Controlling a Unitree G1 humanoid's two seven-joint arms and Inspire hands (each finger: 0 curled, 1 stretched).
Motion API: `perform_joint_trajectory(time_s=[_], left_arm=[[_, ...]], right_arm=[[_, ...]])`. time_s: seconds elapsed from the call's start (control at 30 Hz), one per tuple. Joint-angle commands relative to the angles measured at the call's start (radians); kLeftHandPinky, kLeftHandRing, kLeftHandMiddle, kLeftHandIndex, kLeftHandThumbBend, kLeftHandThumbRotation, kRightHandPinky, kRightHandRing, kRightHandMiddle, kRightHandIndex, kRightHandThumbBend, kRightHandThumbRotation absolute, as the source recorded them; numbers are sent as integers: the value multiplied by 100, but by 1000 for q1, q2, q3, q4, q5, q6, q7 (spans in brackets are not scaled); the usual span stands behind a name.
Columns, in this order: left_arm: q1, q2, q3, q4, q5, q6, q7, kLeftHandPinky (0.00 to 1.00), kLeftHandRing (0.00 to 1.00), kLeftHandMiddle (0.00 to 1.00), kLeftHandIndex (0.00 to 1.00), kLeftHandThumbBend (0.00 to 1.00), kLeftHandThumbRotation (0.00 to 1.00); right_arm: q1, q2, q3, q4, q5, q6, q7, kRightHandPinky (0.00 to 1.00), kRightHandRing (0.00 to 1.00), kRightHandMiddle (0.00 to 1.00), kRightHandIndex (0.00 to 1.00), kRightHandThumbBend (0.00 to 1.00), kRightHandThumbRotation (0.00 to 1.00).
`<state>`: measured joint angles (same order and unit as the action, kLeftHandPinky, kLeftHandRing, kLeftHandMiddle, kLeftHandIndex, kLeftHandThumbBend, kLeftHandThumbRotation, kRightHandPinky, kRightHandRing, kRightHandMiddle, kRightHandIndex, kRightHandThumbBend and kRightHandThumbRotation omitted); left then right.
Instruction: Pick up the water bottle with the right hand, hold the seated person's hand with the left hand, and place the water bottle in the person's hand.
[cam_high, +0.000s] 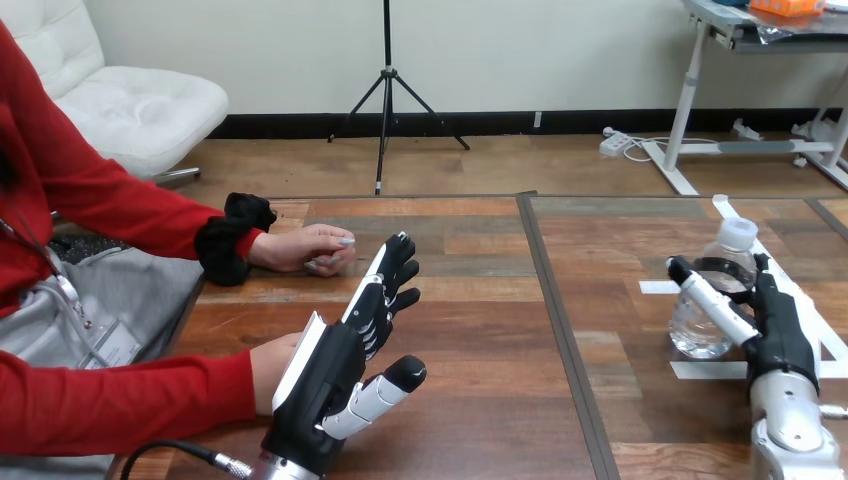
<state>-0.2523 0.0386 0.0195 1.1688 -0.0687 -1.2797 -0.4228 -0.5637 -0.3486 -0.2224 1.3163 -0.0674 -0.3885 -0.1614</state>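
1. Near the right edge of the tabletop (480, 390): bottle (698, 336), upright, clear, capped.
2. Right hand (785, 335) open around it, not yet closed — thumb across the front, fingers behind.
3. Toward the left edge: left hand (325, 375), fingers straight and loose, grasping nothing, just beside the person's hand (268, 372); contact unclear.
4. Likely light, thin-walled, slick — easily crushed; best held mid-body, gently, below the neck.

Person's hand (272, 368) at 9 o'clock of the left robot hand (328, 385) is mostly hidden behind its palm, so contact can't be told. Right robot hand (783, 338) is open around the water bottle (697, 335), fingers largely hidden behind it. Right forearm (795, 430) is cut off by the bottom edge at 6 o'clock.
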Motion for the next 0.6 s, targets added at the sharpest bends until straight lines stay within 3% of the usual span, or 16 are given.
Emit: perform_joint_trajectory(time_s=[0.0, 0.27, 0.43, 0.57], left_arm=[[-27, -4, 8, -47, 0, -32, 15, 91, 96, 100, 100, 100, 81], [-25, -5, 4, -48, 12, -45, 32, 91, 96, 100, 100, 100, 82], [-23, -5, 1, -50, 13, -52, 36, 90, 96, 100, 100, 100, 82], [-21, -6, 0, -53, 8, -55, 35, 90, 96, 100, 100, 100, 82]], right_arm=[[-95, 3, 13, -5, -11, 6, -21, 80, 90, 95, 100, 100, 58], [-100, 11, 15, -1, -11, 16, -28, 75, 87, 93, 100, 100, 56], [-100, 22, -19, 1, 32, 15, -4, 81, 90, 94, 99, 100, 43], [-104, 33, -45, 5, 61, 31, -38, 80, 86, 90, 94, 100, 33]])
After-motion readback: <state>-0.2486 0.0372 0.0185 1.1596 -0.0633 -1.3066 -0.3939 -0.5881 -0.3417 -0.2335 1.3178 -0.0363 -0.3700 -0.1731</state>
